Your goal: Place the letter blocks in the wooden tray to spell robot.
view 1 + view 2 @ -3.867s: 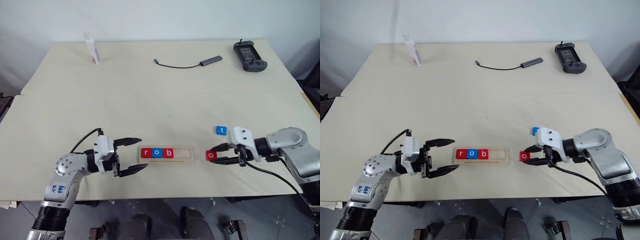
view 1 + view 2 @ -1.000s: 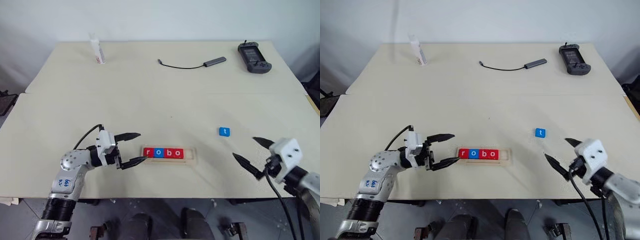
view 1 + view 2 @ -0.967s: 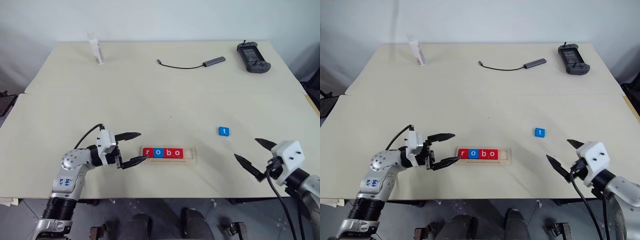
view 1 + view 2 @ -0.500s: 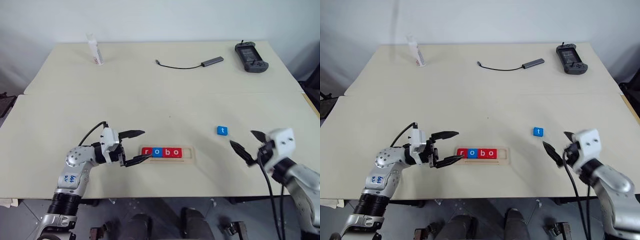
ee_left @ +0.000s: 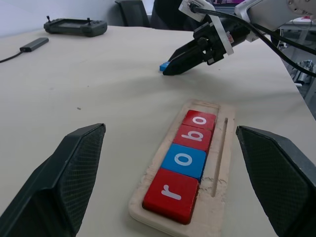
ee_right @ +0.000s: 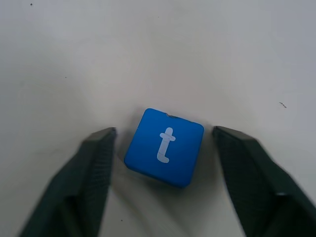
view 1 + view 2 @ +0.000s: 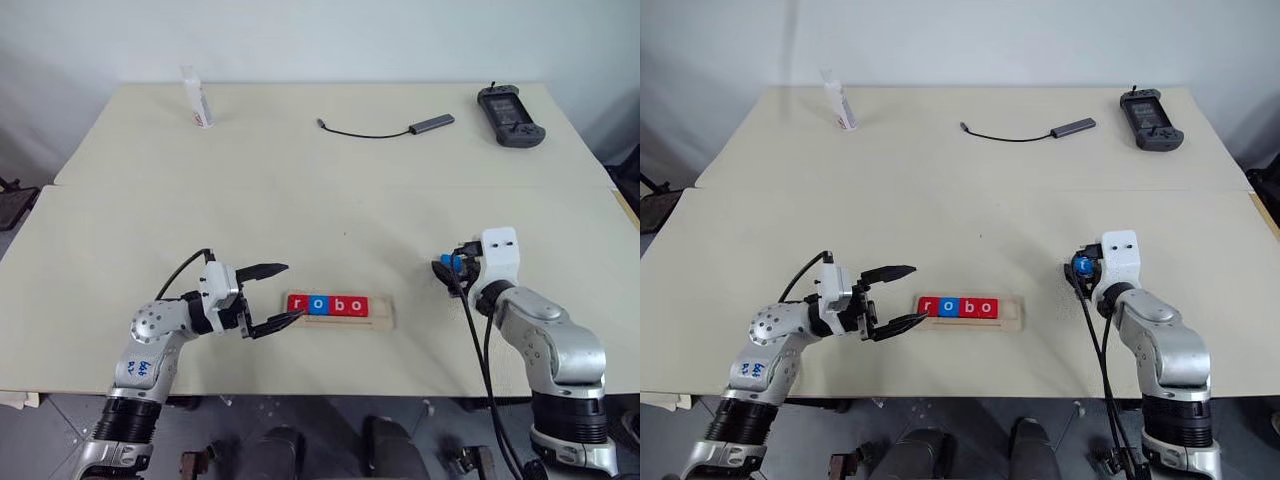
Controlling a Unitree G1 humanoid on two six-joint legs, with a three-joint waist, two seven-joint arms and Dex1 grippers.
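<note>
Blocks (image 7: 326, 305) r, o, b, o already fill 4 places in the wooden tray (image 7: 385, 319), leaving its right end free for the blue t block (image 6: 164, 146), which lies flat on the table (image 7: 330, 200) well right of it. The right gripper (image 6: 163, 163), tilted down, straddles the t with fingers (image 6: 94, 168) apart and not touching, apparently ready to pinch. The left gripper (image 7: 272, 297) hovers level and open by the tray's left end.

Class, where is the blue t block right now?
The blue t block lies on the table between the right gripper's open fingers, to the right of the wooden tray.
</note>
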